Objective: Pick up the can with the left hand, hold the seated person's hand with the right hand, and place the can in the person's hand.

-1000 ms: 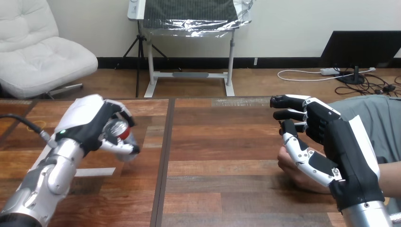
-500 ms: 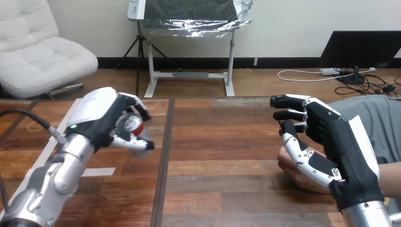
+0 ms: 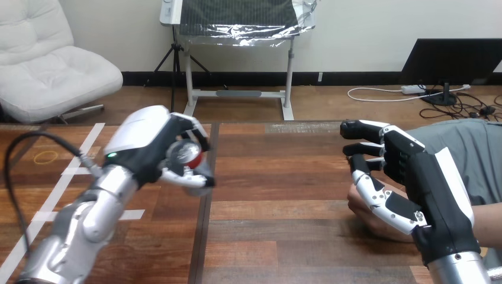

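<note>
A red can with a silver top [image 3: 189, 155] is held above the wooden table [image 3: 284, 177], left of its middle, tilted with its top facing me. My left hand [image 3: 145, 142] is shut on it, fingers and thumb curled round its body. At the right, my right hand [image 3: 426, 177] stands open with relaxed fingers pointing left. The person's hand [image 3: 370, 218] rests on the table just under and behind it. My right thumb lies over that hand, and I see no finger curled round it. A wide stretch of table separates the can from the person's hand.
White tape strips [image 3: 77, 171] and a thin yellow ring [image 3: 45, 157] lie on the table's left part. A dark seam [image 3: 206, 213] runs front to back through the tabletop. The person's forearm [image 3: 488, 219] enters from the right edge.
My left hand has carried the can to the right, toward the table's middle, and a little higher. My right hand and the person's hand have stayed in place.
</note>
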